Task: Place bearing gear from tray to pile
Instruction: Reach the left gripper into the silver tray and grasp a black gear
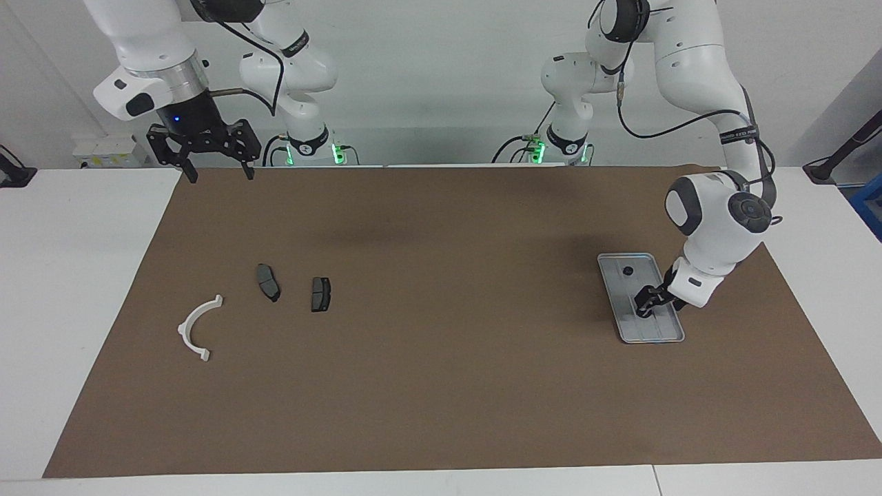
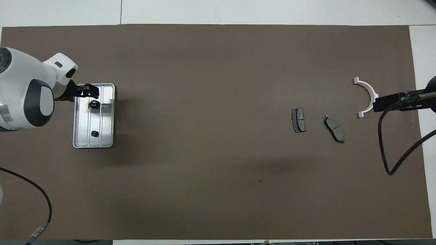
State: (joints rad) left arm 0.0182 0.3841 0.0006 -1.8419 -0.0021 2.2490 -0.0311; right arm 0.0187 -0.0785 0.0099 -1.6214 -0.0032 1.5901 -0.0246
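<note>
The silver tray lies toward the left arm's end of the mat. Two black bearing gears sit in it. One gear is nearer to the robots. The other gear lies farther from the robots. My left gripper is low in the tray at that farther gear and mostly hides it in the facing view. The pile lies toward the right arm's end: a white half-ring bracket and two dark brake pads. My right gripper waits open, raised over its end of the mat.
A brown mat covers the table between the tray and the pile, with white table around it. A black cable hangs from the right arm over the mat near the bracket.
</note>
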